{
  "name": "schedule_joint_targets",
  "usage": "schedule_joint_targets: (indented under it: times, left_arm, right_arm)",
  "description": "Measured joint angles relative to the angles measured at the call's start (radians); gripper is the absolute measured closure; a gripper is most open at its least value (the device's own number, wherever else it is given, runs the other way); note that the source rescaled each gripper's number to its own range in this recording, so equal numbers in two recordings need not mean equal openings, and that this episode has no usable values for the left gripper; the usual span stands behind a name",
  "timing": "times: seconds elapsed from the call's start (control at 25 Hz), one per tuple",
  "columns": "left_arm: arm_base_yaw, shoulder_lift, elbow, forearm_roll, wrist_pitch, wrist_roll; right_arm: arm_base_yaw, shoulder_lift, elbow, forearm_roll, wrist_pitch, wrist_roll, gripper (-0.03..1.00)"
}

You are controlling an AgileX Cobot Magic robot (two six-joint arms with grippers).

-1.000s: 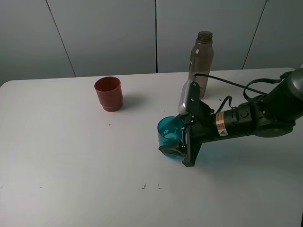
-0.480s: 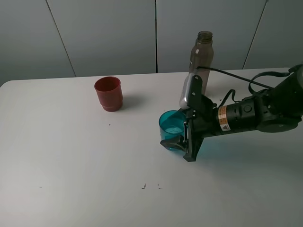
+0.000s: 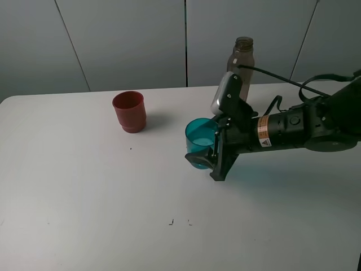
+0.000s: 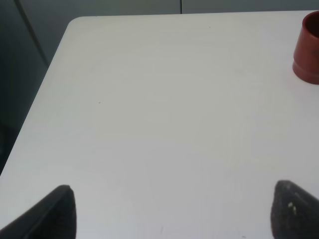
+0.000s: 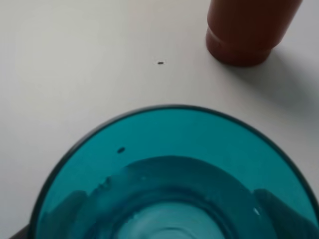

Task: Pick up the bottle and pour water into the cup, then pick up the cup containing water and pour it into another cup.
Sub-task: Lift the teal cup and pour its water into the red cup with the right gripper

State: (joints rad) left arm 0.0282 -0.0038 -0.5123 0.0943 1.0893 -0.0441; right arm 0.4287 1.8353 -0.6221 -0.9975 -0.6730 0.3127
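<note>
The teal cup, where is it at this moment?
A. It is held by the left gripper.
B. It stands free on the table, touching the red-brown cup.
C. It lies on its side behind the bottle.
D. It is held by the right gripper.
D: the right gripper is closed on the sides of the teal cup, which is upright and apart from both the red-brown cup and the bottle.
</note>
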Motion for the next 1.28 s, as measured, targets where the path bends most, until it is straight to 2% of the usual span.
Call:
schedule_joint_targets:
  times: [0.2,0.48,0.8,1.04,1.28]
  left_arm:
    - [0.0,0.0,0.0,0.0,0.0,0.0]
    - [0.0,0.0,0.0,0.0,0.0,0.0]
    - [0.0,0.0,0.0,0.0,0.0,0.0]
    - [0.0,0.0,0.0,0.0,0.0,0.0]
    - [0.0,0.0,0.0,0.0,0.0,0.0]
  right_arm:
    - [0.065,0.0,-0.079,0.051,0.051,0.056,0.84]
    - [0.14,0.0,-0.246,0.072,0.219,0.252,0.84]
    - [0.172,0.0,-0.429,0.077,0.423,0.46,0.84]
    - [0.174,0.002,-0.521,0.092,0.516,0.504,0.84]
    - [0.176,0.073,-0.612,0.125,0.559,0.513,0.84]
